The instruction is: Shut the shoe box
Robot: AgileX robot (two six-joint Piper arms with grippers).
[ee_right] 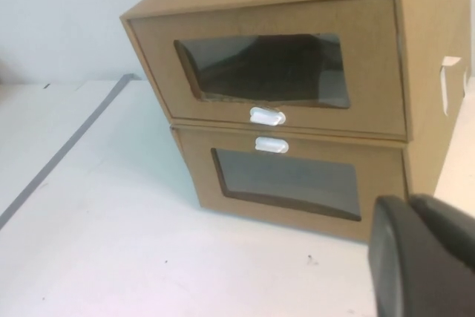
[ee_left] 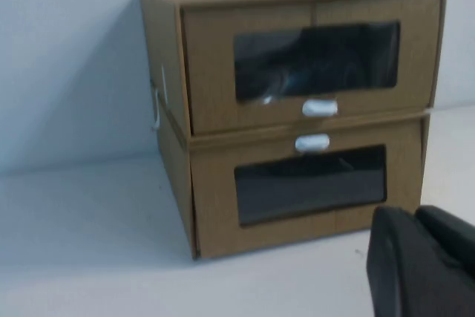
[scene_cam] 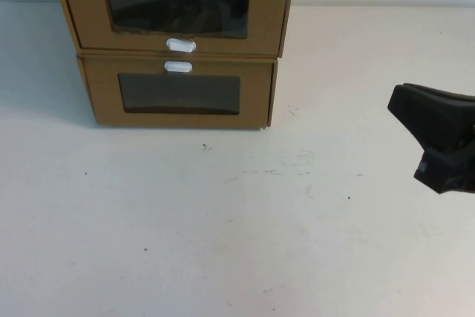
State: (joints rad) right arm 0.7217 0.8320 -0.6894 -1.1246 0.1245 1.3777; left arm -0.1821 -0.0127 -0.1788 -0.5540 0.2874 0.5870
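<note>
The shoe box (scene_cam: 174, 5) is the upper of two stacked brown cardboard boxes at the back of the table, with a dark window and a white pull tab (scene_cam: 181, 44) below it. Its drawer front looks about level with its shell. It also shows in the left wrist view (ee_left: 308, 57) and the right wrist view (ee_right: 267, 64). My right gripper (scene_cam: 415, 105) hovers at the right, well clear of the boxes, fingers together and empty; it also shows in its wrist view (ee_right: 408, 206). My left gripper (ee_left: 413, 217) is out of the high view, shut and empty, facing the boxes from a distance.
The matching lower box (scene_cam: 178, 94) carries the shoe box and has its white tab (scene_cam: 178, 67) above its window. The white table (scene_cam: 223, 220) stretches in front of the boxes. A grey tape line (ee_right: 67, 146) runs across the table beside the boxes.
</note>
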